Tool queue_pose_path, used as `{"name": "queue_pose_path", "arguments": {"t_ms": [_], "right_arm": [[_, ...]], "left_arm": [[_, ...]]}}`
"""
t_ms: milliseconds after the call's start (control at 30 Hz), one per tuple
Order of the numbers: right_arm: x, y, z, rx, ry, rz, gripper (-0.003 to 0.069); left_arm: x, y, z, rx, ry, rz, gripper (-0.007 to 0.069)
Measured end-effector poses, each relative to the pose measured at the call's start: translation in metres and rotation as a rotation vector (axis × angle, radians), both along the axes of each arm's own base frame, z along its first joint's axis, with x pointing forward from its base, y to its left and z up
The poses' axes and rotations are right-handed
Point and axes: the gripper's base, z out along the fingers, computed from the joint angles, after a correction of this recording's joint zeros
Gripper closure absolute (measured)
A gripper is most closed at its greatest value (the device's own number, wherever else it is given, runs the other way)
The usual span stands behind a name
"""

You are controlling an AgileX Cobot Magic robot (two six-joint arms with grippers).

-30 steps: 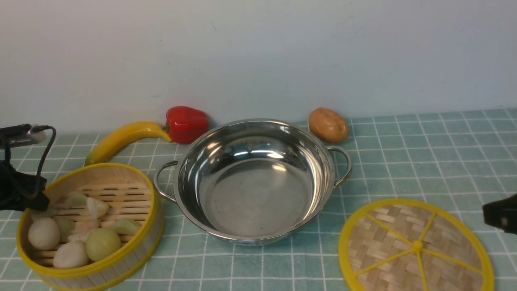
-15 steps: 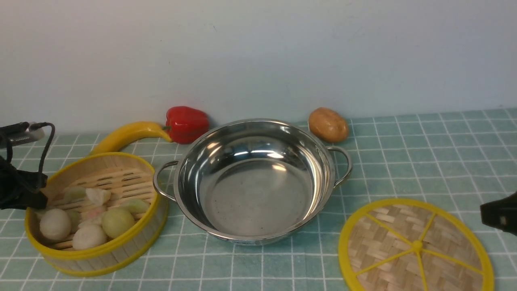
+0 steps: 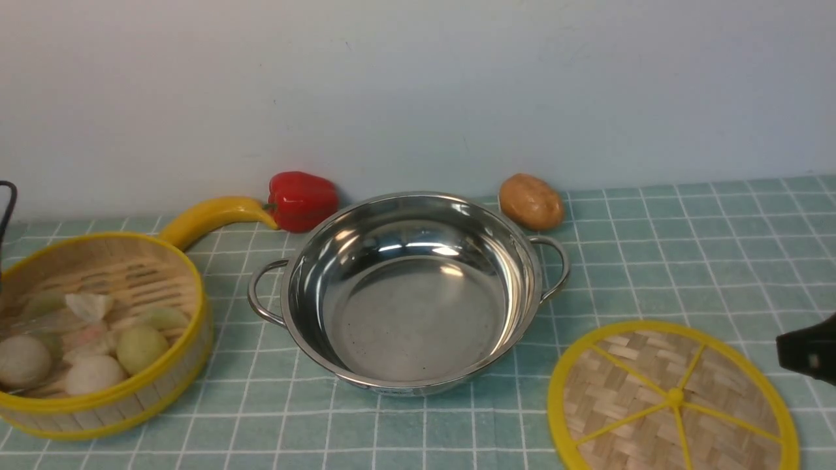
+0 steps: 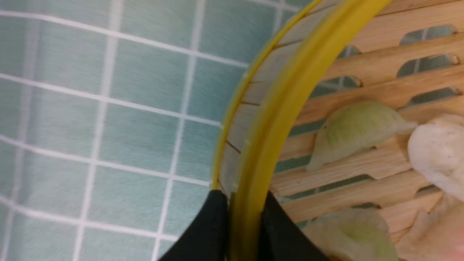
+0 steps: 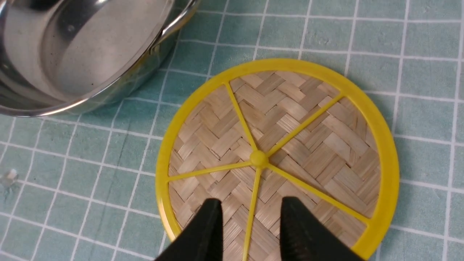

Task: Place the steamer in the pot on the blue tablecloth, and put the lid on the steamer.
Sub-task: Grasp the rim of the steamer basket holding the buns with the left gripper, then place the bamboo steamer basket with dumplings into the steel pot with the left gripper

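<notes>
The yellow rim of the steamer point(image 4: 275, 112) is grasped by the left gripper point(image 4: 243, 210), its fingertips pressed on either side of the rim. The steamer is held at the left of the scene, left of the pot point(image 3: 411, 375) and apart from it. White round pieces point(image 3: 95, 375), a pale green round piece point(image 3: 142, 348) and other wrapped-looking pieces are carried on its slatted floor.

The right gripper point(image 5: 251, 204) is released, with its fingertips parted and nothing held between them. It is seen partly at the right edge of the front view, and in the right wrist view the lid point(image 5: 259, 158) is shown beyond its fingertips. The lid is laid flat on the blue tablecloth point(image 3: 659, 261), near and to the right of the pot.

The pot is set upright in the middle, empty. Beyond it, a red pepper point(image 3: 302, 201) is placed behind its left side and a brown potato point(image 3: 530, 201) behind its right side. Beside the pepper, a banana point(image 3: 212, 217) is partly hidden behind the steamer.
</notes>
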Motion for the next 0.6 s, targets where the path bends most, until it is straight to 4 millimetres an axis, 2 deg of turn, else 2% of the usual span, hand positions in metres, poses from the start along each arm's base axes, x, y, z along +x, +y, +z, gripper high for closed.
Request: {"name": "queue_pose_path", "arguments": {"t_ms": [133, 367, 500, 533, 567, 600], "right_arm": [[-0.002, 0.000, -0.001, -0.001, 0.018, 0.008, 0.0417], [-0.003, 0.001, -0.002, -0.004, 0.031, 0.016, 0.0417], [-0.003, 0.001, -0.002, -0.014, 0.035, 0.030, 0.0417], [-0.004, 0.001, -0.003, -0.017, 0.044, 0.038, 0.0417], [-0.004, 0.001, -0.003, -0.017, 0.044, 0.038, 0.0417], [-0.005, 0.001, -0.003, -0.019, 0.047, 0.042, 0.0417]], "left_arm": [[-0.008, 0.002, 0.019, -0.008, -0.046, 0.042, 0.0551], [-0.010, -0.008, 0.032, -0.066, -0.056, 0.035, 0.0551], [0.004, -0.021, 0.058, -0.067, -0.069, -0.022, 0.0551], [0.012, -0.033, 0.075, -0.076, -0.075, -0.056, 0.0551], [0.014, -0.034, 0.077, -0.073, -0.081, -0.061, 0.0551], [0.023, -0.050, 0.093, -0.069, -0.101, -0.105, 0.0551]]}}
